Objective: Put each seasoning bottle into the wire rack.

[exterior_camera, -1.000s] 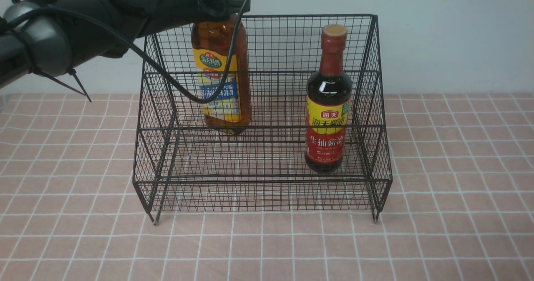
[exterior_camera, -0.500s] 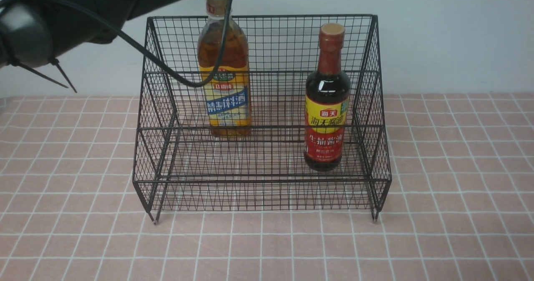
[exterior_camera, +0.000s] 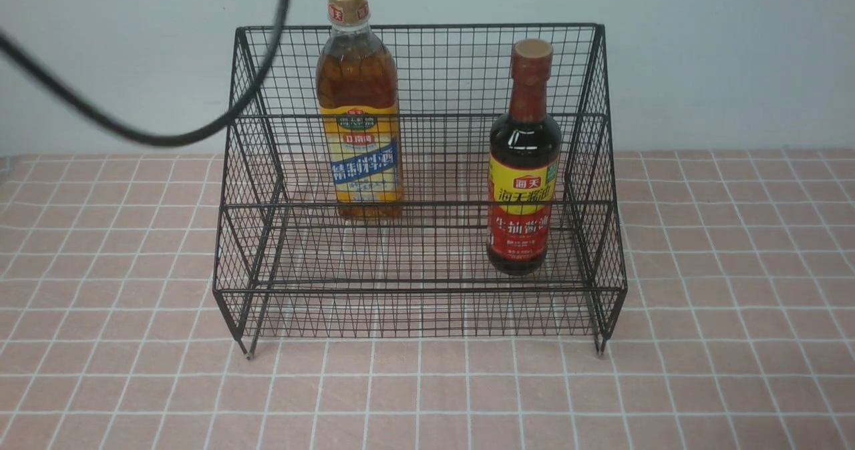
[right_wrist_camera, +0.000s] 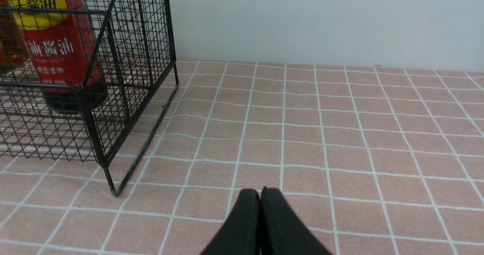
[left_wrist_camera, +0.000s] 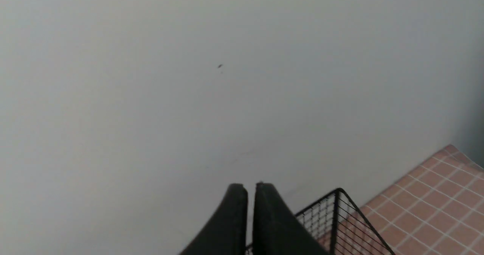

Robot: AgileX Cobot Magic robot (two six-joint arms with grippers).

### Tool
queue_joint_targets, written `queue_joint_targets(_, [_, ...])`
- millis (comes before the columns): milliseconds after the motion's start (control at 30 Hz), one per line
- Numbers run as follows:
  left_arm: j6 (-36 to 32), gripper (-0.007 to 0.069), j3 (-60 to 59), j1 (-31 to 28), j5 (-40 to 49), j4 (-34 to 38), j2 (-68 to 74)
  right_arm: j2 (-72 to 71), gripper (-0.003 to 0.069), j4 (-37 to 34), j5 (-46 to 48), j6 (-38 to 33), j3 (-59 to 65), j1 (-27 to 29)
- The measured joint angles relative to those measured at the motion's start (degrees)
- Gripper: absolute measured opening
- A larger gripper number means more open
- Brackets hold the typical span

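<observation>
The black wire rack (exterior_camera: 427, 296) stands in the middle of the tiled table. An amber bottle (exterior_camera: 359, 109) with a gold cap stands upright on its upper step at the left. The dark soy-sauce bottle (exterior_camera: 525, 169) with a red neck stands upright on the lower step at the right; its label also shows in the right wrist view (right_wrist_camera: 56, 50). My left gripper (left_wrist_camera: 251, 188) is shut and empty, raised before the wall beside a top corner of the rack (left_wrist_camera: 338, 192). My right gripper (right_wrist_camera: 260, 191) is shut and empty, low over the table to the right of the rack (right_wrist_camera: 113, 96).
A black cable (exterior_camera: 200, 129) from the left arm hangs across the upper left of the front view, in front of the rack's left side. A pale wall stands close behind the rack. Pink tiled table (exterior_camera: 735, 303) extends on all sides.
My left arm let go of the amber bottle, rose up and left out of the front view, and its gripper shut. The amber bottle now stands free on the upper step.
</observation>
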State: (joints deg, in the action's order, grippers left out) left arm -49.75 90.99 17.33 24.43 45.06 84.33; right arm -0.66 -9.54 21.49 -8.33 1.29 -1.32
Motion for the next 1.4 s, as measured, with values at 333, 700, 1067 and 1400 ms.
queue_joint_targets(333, [20.1, -0.0007, -2.1, 0.0, 10.6, -17.6, -10.6, 0.0, -0.0013, 0.0, 0.0, 0.0, 0.0, 0.0])
queue_joint_targets(700, [40.0, -0.0007, -30.1, 0.0, 10.5, -30.6, -35.2, 0.0, -0.0013, 0.0, 0.0, 0.0, 0.0, 0.0])
queue_joint_targets(1067, [41.2, -0.0007, -54.8, 0.0, 5.1, -20.3, -57.4, 0.0, -0.0013, 0.0, 0.0, 0.0, 0.0, 0.0])
queue_joint_targets(1400, [36.2, -0.0007, -58.4, 0.0, 2.7, -22.4, -63.2, 0.0, -0.0013, 0.0, 0.0, 0.0, 0.0, 0.0])
